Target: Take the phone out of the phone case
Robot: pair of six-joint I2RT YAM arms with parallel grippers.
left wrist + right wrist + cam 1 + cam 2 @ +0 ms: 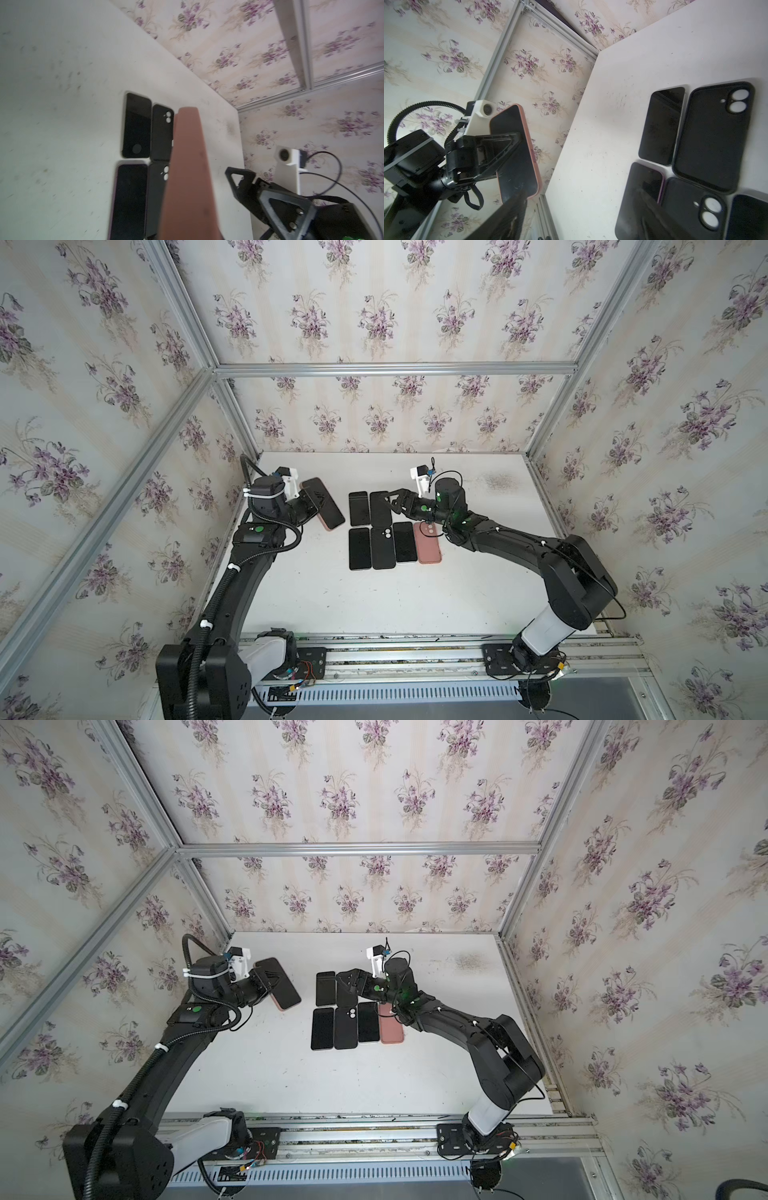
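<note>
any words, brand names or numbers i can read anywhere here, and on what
None readable anywhere.
The phone in the pink case, held by the left claw: blank dark screen, no print.
The spare phones and empty cases on the table: no visible logos.
The wallpaper: flowers only.

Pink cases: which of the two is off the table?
The pink case clamped in the left gripper, held aloft at the left, dark screen showing. The other pink case lies flat on the table, ending the near row on the right.

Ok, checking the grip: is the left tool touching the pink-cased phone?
Touching. Right wrist view shows the left tool clamped on the pink-cased phone, finger across its screen.
</note>
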